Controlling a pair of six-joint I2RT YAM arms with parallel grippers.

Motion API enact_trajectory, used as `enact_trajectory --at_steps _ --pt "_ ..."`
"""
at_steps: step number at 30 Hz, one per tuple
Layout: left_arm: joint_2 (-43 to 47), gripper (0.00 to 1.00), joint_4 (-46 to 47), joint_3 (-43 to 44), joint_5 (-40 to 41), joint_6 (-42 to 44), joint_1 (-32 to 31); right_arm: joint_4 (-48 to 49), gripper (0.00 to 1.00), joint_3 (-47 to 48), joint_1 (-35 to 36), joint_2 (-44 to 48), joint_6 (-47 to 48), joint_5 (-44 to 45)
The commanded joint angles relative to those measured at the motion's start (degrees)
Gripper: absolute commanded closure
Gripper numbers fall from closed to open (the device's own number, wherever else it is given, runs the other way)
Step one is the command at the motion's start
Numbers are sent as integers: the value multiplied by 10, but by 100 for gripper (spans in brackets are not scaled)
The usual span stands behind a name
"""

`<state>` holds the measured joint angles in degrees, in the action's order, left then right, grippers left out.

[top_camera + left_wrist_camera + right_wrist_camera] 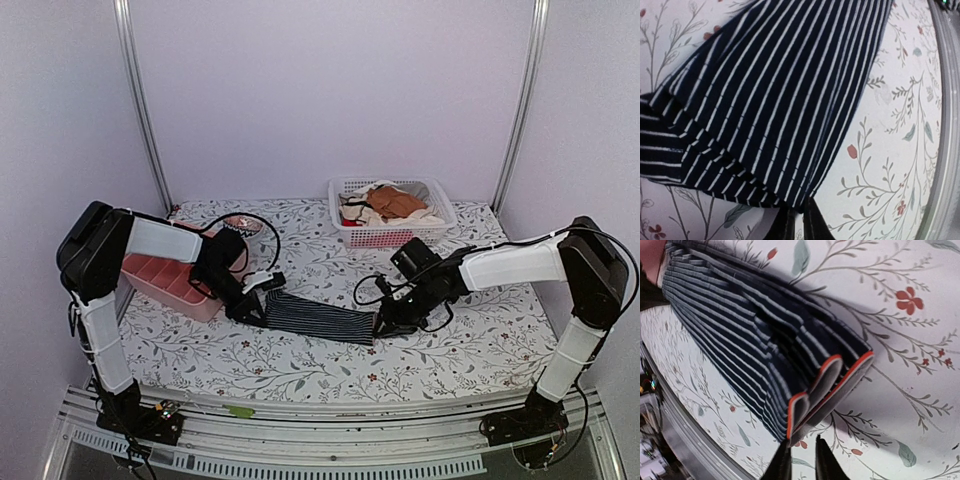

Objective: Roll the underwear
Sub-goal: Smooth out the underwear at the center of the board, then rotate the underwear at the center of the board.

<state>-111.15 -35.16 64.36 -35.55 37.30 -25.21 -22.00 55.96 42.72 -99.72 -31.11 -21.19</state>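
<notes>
Navy soft-fabric boxer shorts (318, 317) with thin white stripes lie folded as a strip on the floral-print bench (300, 372), long axis left to right. Left arm's fingers (816, 227) meet one end, right arm's fingers (824, 465) the red-edged hem. Both pairs are nearly together, and I cannot tell whether either grips cloth.

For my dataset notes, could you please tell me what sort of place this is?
Probably a robot test booth for laundry handling: pale walls with metal rails, a floral tablecloth, and a white basket of clothes.
</notes>
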Motion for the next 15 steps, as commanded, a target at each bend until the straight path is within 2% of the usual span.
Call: enact_trajectory --at_steps 1,7,12,15 --pt "0 75 -24 19 -14 0 2 -47 70 41 -10 8 -3 30" --pt "40 65 -16 11 -3 -23 3 -113 41 71 -25 41 26 80" --pt "79 53 4 -10 17 -29 3 -98 32 118 -24 11 107 46" --pt "102 52 16 -26 23 -19 3 -96 30 170 -25 -34 159 22"
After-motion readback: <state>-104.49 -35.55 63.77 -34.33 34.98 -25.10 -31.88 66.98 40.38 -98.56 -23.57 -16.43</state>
